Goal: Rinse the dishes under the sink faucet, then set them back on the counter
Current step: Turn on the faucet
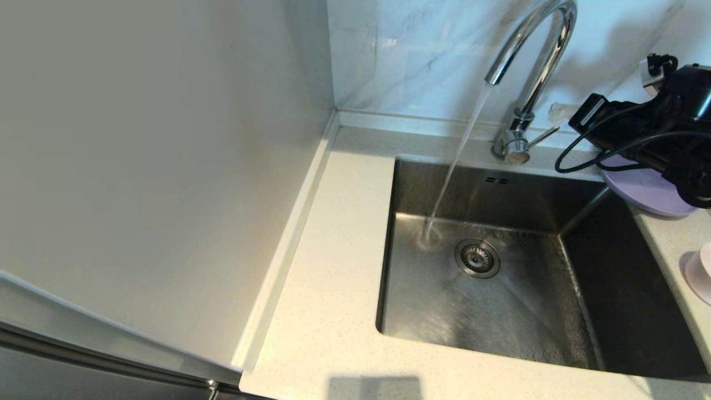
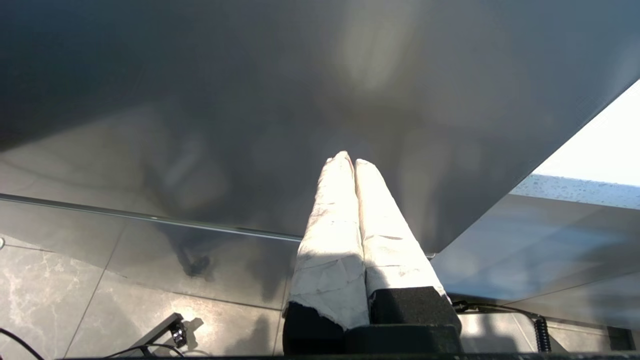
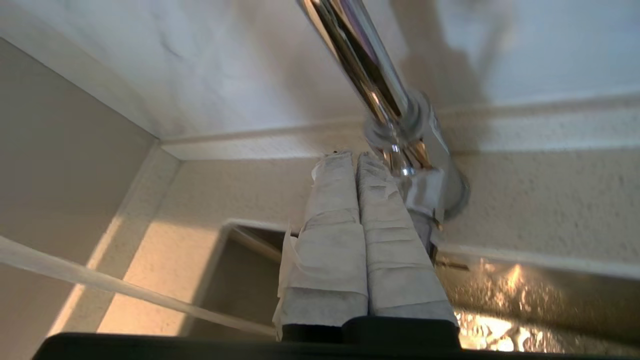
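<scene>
dishes: two are in sight in the head view. one shallow lilac round plate (image 1: 644,189) rests on the off-white speckled stone counter (image 1: 333,266) at the sink's far right corner, its rim overhanging the basin and partly covered by the black right arm. one pale pink round dish (image 1: 700,272) sits on the right counter strip, cut off by the frame edge. no third dish shows. the square brushed stainless-steel sink (image 1: 433,311) holds no dish; one round metal drain strainer (image 1: 477,258) and two small overflow slots are counted. the tall chrome gooseneck faucet (image 1: 536,61) is running, one stream landing just left of the strainer. its thin lever (image 1: 541,138) points right, toward the arm. judgement: water is on, rinsing has not begun, and the dishes wait beside the basin for pickup.

left wrist view: the left gripper (image 2: 350,161) hangs low before a dark cabinet front above a tiled floor, parked away from the work. its two white-wrapped fingers (image 2: 332,225) are pressed together, holding nothing.

right wrist view: the right gripper (image 3: 350,156) sits just beside the faucet base (image 3: 425,165) above the counter's back strip. its two wrapped fingers (image 3: 330,225) lie together, empty. whether they touch the lever cannot be told. judgement: this position suits working the tap.
</scene>
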Robot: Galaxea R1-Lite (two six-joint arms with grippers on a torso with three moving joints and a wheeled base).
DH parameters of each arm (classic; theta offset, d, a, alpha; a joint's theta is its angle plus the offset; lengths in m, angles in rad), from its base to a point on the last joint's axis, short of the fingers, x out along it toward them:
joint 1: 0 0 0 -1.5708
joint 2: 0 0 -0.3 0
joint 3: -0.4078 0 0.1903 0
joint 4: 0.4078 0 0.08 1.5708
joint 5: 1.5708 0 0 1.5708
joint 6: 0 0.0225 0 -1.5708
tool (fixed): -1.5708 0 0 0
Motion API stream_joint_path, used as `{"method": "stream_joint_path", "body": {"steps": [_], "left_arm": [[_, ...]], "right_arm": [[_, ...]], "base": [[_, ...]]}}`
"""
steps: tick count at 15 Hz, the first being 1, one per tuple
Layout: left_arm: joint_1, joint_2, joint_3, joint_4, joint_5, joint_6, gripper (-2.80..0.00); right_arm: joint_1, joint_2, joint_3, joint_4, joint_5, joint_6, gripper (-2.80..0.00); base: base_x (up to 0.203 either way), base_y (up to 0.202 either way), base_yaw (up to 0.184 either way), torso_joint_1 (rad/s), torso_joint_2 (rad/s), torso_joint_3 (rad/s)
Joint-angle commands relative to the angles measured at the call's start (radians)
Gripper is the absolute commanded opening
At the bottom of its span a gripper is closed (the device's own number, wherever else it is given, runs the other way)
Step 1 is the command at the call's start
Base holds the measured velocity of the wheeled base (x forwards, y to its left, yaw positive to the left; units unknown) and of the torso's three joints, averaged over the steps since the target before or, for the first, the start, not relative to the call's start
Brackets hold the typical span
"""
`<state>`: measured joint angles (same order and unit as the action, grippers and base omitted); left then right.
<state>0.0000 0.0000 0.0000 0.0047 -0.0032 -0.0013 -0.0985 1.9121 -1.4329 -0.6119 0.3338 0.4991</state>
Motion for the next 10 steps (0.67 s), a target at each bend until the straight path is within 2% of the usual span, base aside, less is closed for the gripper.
{"method": "stream_joint_path", "body": {"steps": [1, 7, 10], "left_arm": [[0.000, 0.000, 0.000, 0.000, 0.000, 0.000, -2.80], [0.000, 0.000, 0.000, 0.000, 0.000, 0.000, -2.80], [0.000, 0.000, 0.000, 0.000, 0.000, 0.000, -2.80]], "right_arm": [[0.000, -0.009, -0.037, -0.008, -0.003, 0.007, -2.80], [-0.075, -0.153, -0.066, 0.018, -0.042, 0.009, -2.80], [-0.102, -0.285, -0.090, 0.186, -0.038, 0.011, -2.80]], "base": [[0.000, 0.000, 0.000, 0.000, 0.00, 0.000], [0.000, 0.000, 0.000, 0.000, 0.00, 0.000], [0.000, 0.000, 0.000, 0.000, 0.00, 0.000]]}}
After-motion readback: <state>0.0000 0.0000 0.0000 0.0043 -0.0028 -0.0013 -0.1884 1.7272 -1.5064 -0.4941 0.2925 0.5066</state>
